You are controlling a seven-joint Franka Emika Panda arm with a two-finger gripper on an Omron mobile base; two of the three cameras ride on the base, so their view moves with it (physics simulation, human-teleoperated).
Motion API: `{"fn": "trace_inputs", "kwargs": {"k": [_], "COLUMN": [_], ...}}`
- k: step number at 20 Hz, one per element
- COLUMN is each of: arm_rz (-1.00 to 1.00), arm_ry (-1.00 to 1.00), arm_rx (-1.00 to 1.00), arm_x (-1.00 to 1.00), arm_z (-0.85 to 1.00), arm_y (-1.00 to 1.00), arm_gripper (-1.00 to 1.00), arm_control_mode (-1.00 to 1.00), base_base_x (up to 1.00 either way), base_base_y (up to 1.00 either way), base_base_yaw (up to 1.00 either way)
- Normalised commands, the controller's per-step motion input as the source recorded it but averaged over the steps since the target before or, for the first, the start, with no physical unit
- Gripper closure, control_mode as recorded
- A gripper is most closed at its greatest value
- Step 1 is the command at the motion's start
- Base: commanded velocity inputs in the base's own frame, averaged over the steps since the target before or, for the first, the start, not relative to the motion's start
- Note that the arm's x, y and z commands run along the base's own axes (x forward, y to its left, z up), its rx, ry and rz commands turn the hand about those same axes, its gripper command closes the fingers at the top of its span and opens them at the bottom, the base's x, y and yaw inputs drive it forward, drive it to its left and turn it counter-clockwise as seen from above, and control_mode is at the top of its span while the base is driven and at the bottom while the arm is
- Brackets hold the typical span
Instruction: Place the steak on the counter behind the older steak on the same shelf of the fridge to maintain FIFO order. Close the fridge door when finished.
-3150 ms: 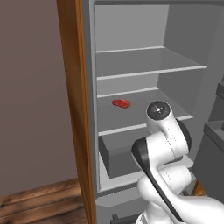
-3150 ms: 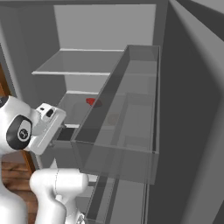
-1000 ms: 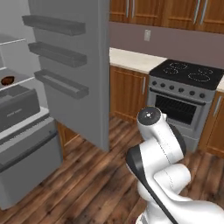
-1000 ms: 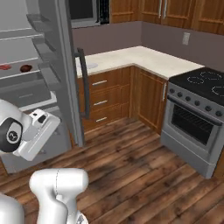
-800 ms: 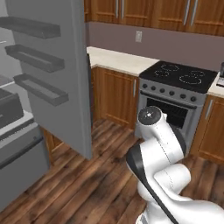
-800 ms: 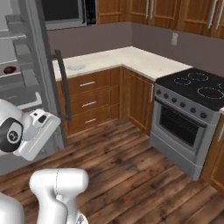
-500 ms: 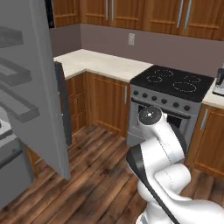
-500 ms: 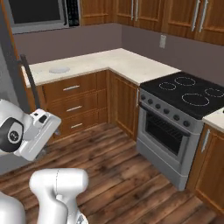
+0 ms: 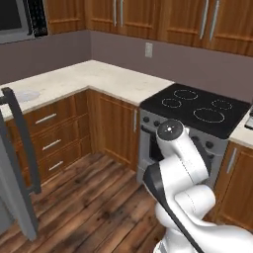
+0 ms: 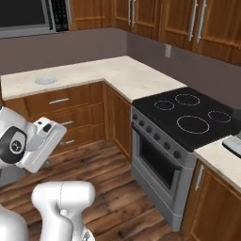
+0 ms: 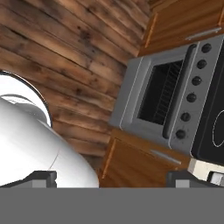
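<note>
In the kitchen corner, the beige counter (image 9: 94,79) runs in an L from the left wall round to a black stove (image 9: 197,106). In the right base view the same counter (image 10: 117,70) meets the stove (image 10: 188,115) at its right end. Brown drawers (image 9: 49,143) sit under the counter's left stretch, and wooden wall cabinets (image 9: 163,20) hang above. A microwave (image 9: 20,20) is mounted at upper left.

A white round plate (image 9: 22,95) lies on the counter near its left end; in the right base view it (image 10: 45,80) sits under the microwave (image 10: 33,16). No steak is seen on or beside the plate.

The fridge door (image 9: 15,197) stands at the left edge of the left base view, its dark bar handle (image 9: 24,143) facing the room, well apart from the stove.

The arm is folded close to the base. In the hand view the gripper (image 11: 111,177) points down at the wood floor (image 11: 65,57) and the oven door (image 11: 162,98), with the stove knobs (image 11: 192,96) in a row beside it. The two dark fingertips (image 11: 41,177) stand far apart at the bottom corners, jaws spread wide with nothing between them.
</note>
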Motion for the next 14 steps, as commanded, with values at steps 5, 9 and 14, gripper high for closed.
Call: {"fn": "trace_inputs", "kwargs": {"k": [5,9,14], "arm_rz": [0.00,0.00,0.00], "arm_ry": [0.00,0.00,0.00], "arm_rx": [0.00,0.00,0.00], "arm_x": [0.00,0.00,0.00], "arm_z": [0.00,0.00,0.00], "arm_y": [0.00,0.00,0.00], "arm_gripper": [-1.00,-1.00,-1.00], "arm_control_mode": [1.00,1.00,1.00], "base_base_x": [0.57,0.71,0.79], "base_base_y": [-0.06,0.00,-0.06], "base_base_yaw": [0.45,0.56,0.58]}}
